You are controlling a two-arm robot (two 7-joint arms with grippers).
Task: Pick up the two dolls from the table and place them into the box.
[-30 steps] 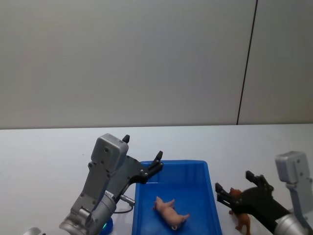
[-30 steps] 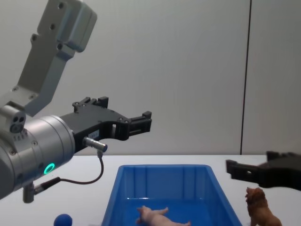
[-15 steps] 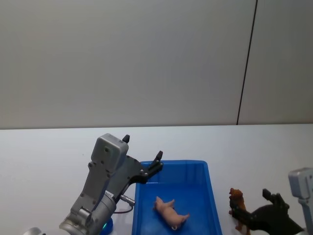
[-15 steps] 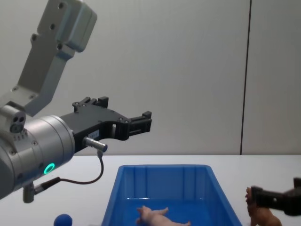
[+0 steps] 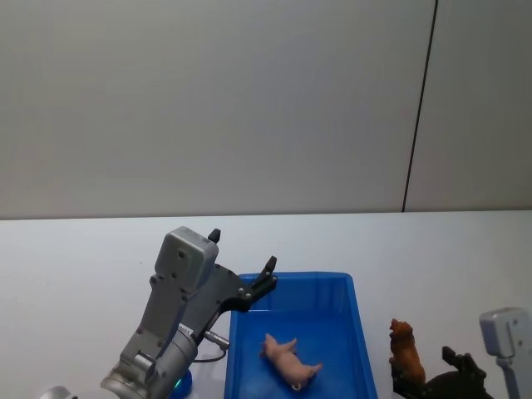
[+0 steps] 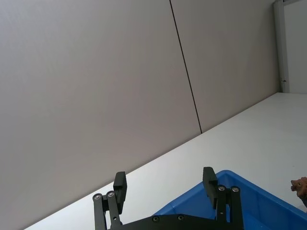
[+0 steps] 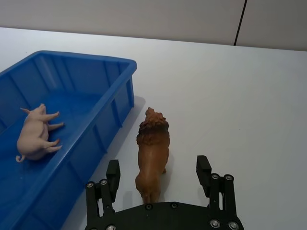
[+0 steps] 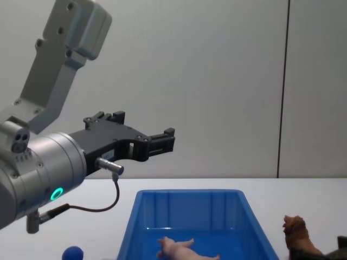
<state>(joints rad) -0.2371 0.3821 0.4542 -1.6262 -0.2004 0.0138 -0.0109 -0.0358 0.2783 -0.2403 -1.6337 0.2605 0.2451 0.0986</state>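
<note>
The right end effector (image 7: pixel 158 165) is spread open around the hindquarters of the upright lion doll (image 7: pixel 152 148) without touching it, on the tabletop (image 7: pixel 230 96) just beside the box (image 7: pixel 112 103). Left of it, the pig doll (image 7: pixel 34 136) lies sideways inside the box. The left end effector (image 6: pixel 164 178), also open, hovers above the box's rim
</note>
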